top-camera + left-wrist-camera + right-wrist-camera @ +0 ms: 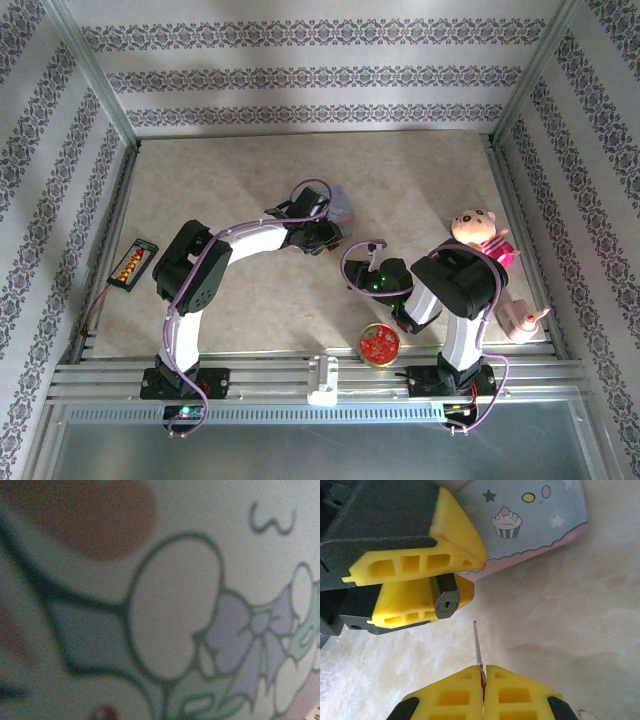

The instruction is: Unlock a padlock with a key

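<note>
My left gripper (466, 574) is shut on the padlock (447, 600), a small dark body pinched between its yellow fingers (415, 562). The angular dark grey keyhole end faces the right wrist camera. My right gripper (483, 670) is shut on the key (477, 642), whose thin blade sticks straight up out of the closed pads. The blade tip stands a little below and to the right of the keyhole, not touching it. From above, both grippers meet at mid-table, left (322, 238) and right (368, 268). The padlock's shackle is hidden.
A pastel tin (530, 515) with cupcake prints lies just behind the left gripper; its printed side (175, 605) looms blurred before the left wrist camera. A round red-and-gold tin (379, 346) sits at the near edge. A pig toy (480, 232) stands right, a black tray (133, 263) left.
</note>
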Robot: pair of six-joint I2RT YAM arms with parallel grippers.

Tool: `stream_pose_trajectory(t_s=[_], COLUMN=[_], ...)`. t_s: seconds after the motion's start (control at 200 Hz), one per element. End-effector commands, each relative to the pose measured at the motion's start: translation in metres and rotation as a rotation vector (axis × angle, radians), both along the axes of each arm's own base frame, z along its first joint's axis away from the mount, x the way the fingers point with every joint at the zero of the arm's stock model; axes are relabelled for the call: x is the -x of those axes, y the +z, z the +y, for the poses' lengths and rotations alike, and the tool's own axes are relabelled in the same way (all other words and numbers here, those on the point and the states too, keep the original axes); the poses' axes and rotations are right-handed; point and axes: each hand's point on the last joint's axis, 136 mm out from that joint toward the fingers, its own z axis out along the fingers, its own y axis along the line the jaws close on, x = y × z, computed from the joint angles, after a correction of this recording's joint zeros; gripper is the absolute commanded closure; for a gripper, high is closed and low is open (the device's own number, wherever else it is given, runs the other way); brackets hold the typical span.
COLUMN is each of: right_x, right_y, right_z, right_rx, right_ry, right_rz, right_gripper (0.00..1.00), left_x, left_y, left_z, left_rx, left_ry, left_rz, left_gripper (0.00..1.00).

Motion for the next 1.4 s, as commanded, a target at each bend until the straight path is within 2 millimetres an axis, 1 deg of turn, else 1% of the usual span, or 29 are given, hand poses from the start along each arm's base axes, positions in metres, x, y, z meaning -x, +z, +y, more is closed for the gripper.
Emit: stream_pose_trajectory(t_s=[0.0,0.28,0.455,0.74,0.955,1.394], right_x=[-0.001,-0.005,-0.007,-0.009,-0.01,-0.014], right_y=[0.015,0.02,0.02,0.017,0.024,0.026], right_z=[0.01,0.016,0.02,0.02,0.02,0.023], right_rx=[-0.031,-0.048,-0.055,-0.056,-0.064,-0.081], right_ry=[0.038,0.049,0.056,0.051,0.053,0.061], right_rz=[-0.042,-0.05,-0.044,-0.038,-0.054,-0.05], right_gripper=[1.0,1.0,1.0,1.0,1.0,1.0], left_x=[0.007,0.008,0.008,0.009,0.009,0.009], left_y=[0.001,-0.003,-0.006,-0.005,-0.007,-0.008], left_z=[-0.006,-0.007,-0.006,-0.008,-0.007,-0.008], left_rx=[0.068,0.072,0.07,0.075,0.075,0.078], left_ry=[0.007,-0.002,-0.002,-0.008,-0.009,-0.014], left_rz=[0.079,0.085,0.087,0.085,0.087,0.086], left_gripper=[0.93,0.93,0.93,0.94,0.94,0.94])
